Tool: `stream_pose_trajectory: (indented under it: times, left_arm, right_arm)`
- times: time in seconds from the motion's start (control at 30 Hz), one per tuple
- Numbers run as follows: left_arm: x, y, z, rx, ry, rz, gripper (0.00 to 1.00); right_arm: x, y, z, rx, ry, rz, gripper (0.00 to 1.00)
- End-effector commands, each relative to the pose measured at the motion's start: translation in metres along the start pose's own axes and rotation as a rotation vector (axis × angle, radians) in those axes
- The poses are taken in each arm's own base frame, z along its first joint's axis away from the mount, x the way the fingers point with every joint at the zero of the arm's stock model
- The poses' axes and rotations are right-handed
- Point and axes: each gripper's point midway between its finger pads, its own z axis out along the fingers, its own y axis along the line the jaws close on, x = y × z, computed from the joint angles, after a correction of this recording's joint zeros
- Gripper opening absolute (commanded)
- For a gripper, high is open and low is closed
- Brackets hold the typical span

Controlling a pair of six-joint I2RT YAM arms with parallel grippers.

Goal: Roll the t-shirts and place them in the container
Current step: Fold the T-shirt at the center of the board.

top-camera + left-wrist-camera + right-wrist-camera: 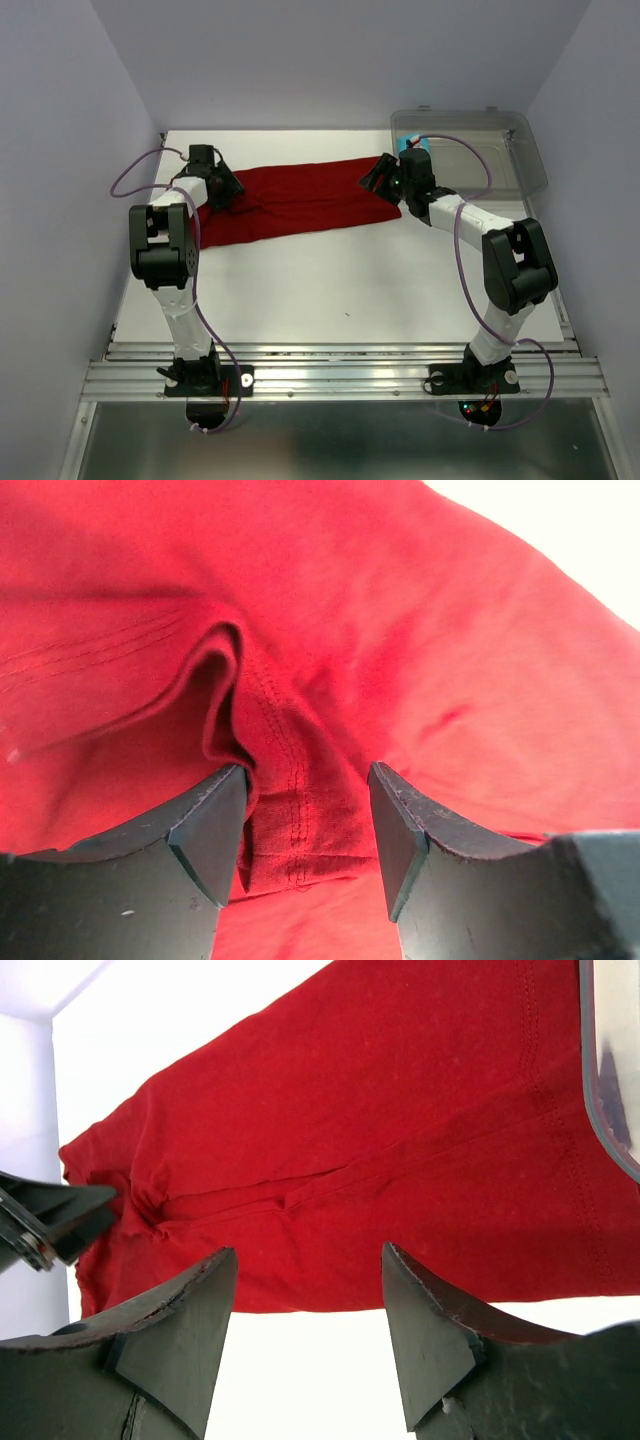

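We see 1 dark red t-shirt (300,200) folded into a long, wrinkled band, flat on the table (330,290) across its far half. 1 cyan-blue roll (414,147) shows, mostly hidden, at the clear bin's (500,150) left end.

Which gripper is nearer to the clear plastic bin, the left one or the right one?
Right. The right gripper is beside the bin, at its left edge; the left gripper is across the red shirt, at its opposite end.

High overview; wrist close-ups on shirt (300,205)

The right arm (455,212) is hiding most of the cyan roll (417,146). The left gripper (226,194) is covering an end of the red shirt (300,200).
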Motion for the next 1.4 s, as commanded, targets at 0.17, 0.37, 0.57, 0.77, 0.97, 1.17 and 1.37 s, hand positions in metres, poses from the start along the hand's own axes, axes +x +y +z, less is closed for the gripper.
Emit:
stream_pose_trajectory:
  times: [0.17, 0.37, 0.57, 0.77, 0.97, 1.17, 1.37]
  left_arm:
    - [-0.042, -0.063, 0.008, 0.220, -0.048, -0.014, 0.61]
    - [-0.062, -0.086, 0.013, 0.264, -0.062, -0.001, 0.60]
    - [-0.091, -0.112, -0.015, 0.317, -0.123, 0.028, 0.61]
    - [-0.095, -0.136, -0.051, 0.409, -0.123, 0.038, 0.61]
    - [-0.087, -0.106, -0.067, 0.275, -0.140, 0.037, 0.61]
    - [-0.050, -0.049, -0.070, 0.055, -0.053, 0.023, 0.61]
    - [-0.028, 0.005, -0.077, -0.149, -0.050, 0.017, 0.62]
  right_arm:
    - [-0.027, 0.022, -0.011, -0.036, -0.061, -0.040, 0.65]
    - [-0.030, 0.023, -0.014, -0.033, -0.062, -0.058, 0.66]
    - [-0.029, 0.023, -0.015, -0.031, -0.052, -0.071, 0.66]
    - [-0.018, 0.021, -0.007, -0.042, -0.005, -0.078, 0.70]
    - [0.000, 0.025, 0.008, -0.019, 0.092, -0.191, 0.73]
    - [0.017, 0.031, 0.039, 0.014, 0.159, -0.322, 0.73]
    - [0.028, 0.011, 0.076, 0.122, 0.195, -0.395, 0.74]
